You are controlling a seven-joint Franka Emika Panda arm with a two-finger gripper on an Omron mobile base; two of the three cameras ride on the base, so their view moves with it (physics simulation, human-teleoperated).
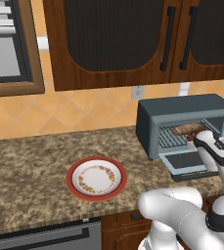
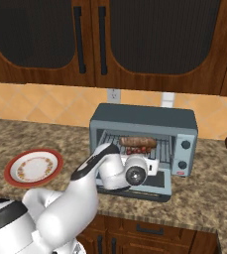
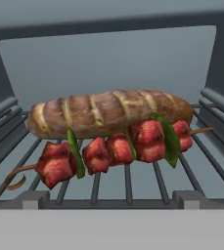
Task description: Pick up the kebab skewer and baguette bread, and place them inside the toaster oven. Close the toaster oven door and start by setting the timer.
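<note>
We judged the loading part of the task done: the baguette bread (image 3: 108, 111) and the kebab skewer (image 3: 116, 148) both lay on the wire rack (image 3: 128, 183) inside the toaster oven (image 2: 143, 131). 2 steps were left, as we read it: the toaster oven door (image 1: 186, 163) hung dropped open over the counter (image 1: 30, 171), so it had yet to be shut, and the timer knob (image 2: 186, 145) on the right-hand panel had yet to be set. The tool (image 2: 149, 166) hovered just over the open door at the oven's mouth, its fingers apart and holding nothing. Seen along the tool, the skewer lay straight ahead and nearest, crosswise on the rack, with the loaf just behind it and touching it. The door sat below the tool, and the knob panel off to its right. The emptied plate (image 1: 96, 178) stood well apart to its left.
</note>
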